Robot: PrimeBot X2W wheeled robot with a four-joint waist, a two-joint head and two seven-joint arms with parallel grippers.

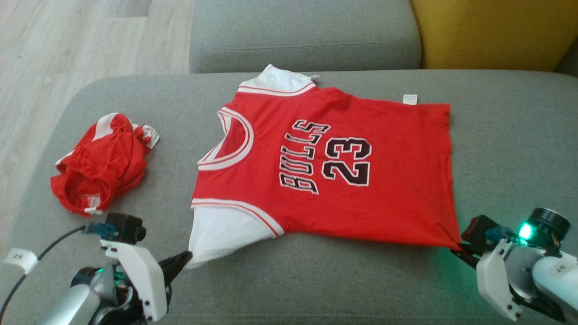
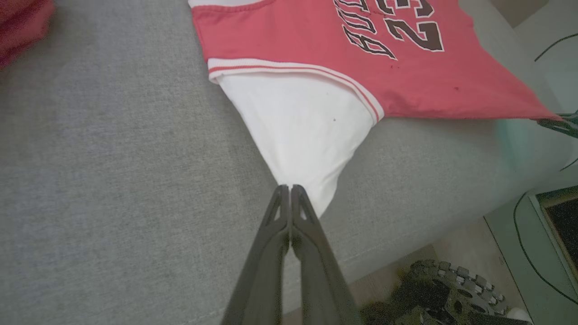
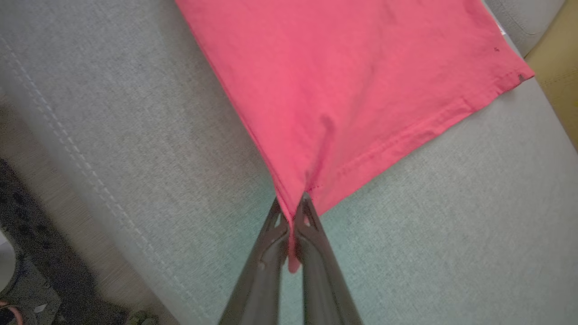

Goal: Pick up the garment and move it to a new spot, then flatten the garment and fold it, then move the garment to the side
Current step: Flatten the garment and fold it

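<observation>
Head view: the jersey (image 1: pixel 397 149) lies flat, not yet folded. The left gripper (image 1: pixel 186 258) at seven o'clock and the right gripper (image 1: pixel 456 247) at five are clamped on its near corners.

- I see a red fabric jersey (image 1: pixel 361 180) with white sleeves and black "BULLS 23" lettering.
- It lies spread flat, print up, on the grey sofa cushion (image 1: pixel 316 280), collar leftward.

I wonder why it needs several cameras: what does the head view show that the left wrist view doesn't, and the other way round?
Head view: the neckline and far white sleeve of the red BULLS 23 jersey, and a yellow cushion.
Left wrist view: the left gripper close up, shut on the near white sleeve, and a dark machine part below the couch's front edge.
Both: the jersey's lettering and the grey couch.
</observation>
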